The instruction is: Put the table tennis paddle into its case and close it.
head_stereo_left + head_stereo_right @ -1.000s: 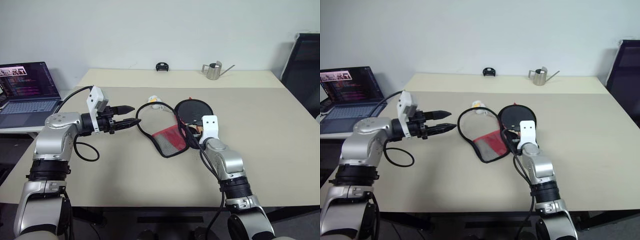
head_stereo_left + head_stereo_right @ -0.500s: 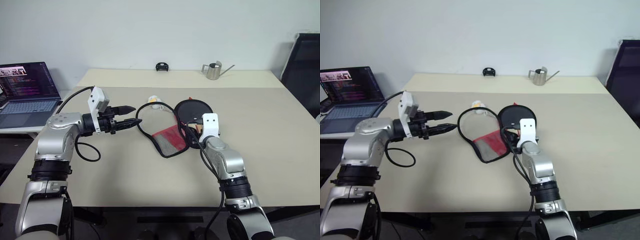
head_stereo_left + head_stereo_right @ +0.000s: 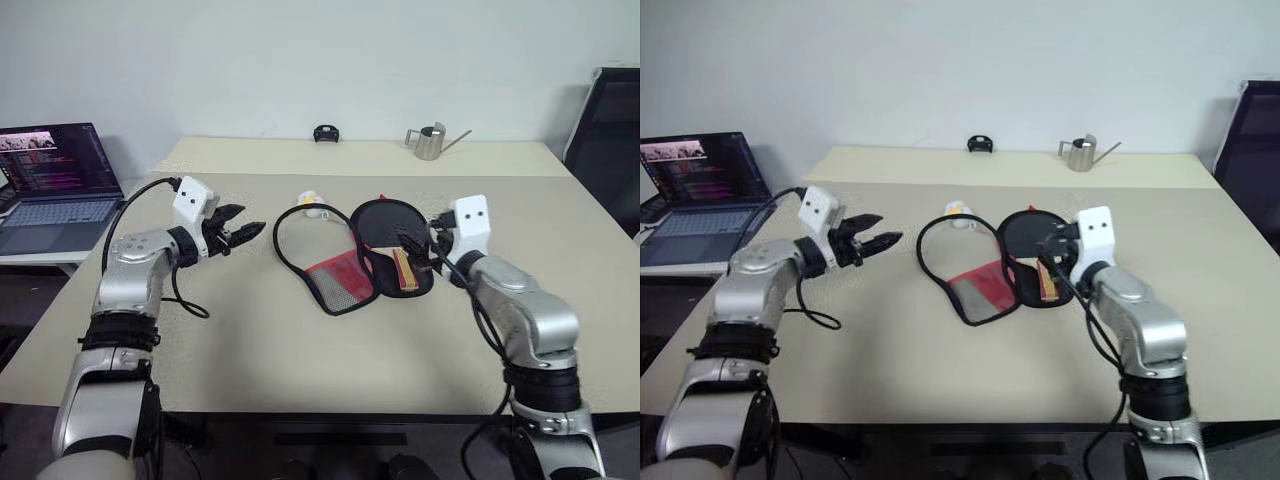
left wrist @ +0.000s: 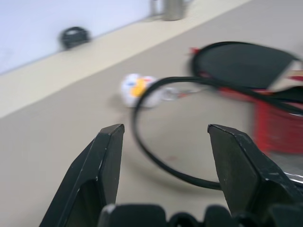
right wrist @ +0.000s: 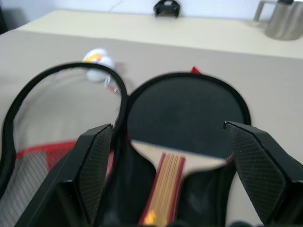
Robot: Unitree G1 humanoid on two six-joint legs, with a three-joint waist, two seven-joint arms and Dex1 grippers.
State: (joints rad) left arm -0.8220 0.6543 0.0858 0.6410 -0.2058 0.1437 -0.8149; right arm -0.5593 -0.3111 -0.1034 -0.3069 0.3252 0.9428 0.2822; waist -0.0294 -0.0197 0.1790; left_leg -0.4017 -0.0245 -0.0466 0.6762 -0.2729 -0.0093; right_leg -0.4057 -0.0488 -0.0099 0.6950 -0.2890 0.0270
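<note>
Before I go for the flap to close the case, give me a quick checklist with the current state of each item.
1. Table tennis paddle lying in the open half of the case: ok, blade and handle rest inside its outline.
2. Right gripper let go of the paddle: ok, jaws open, raised beside the handle.
3. Left gripper free to take the flap: ok, open and empty, off to the case's left.
4. Case lid folded over: not ok, the mesh flap lies spread flat on the table.
5. Zipper pull position: cannot tell.
6. Ball out of the flap's path: cannot tell, it sits close behind the flap's rim.
</note>
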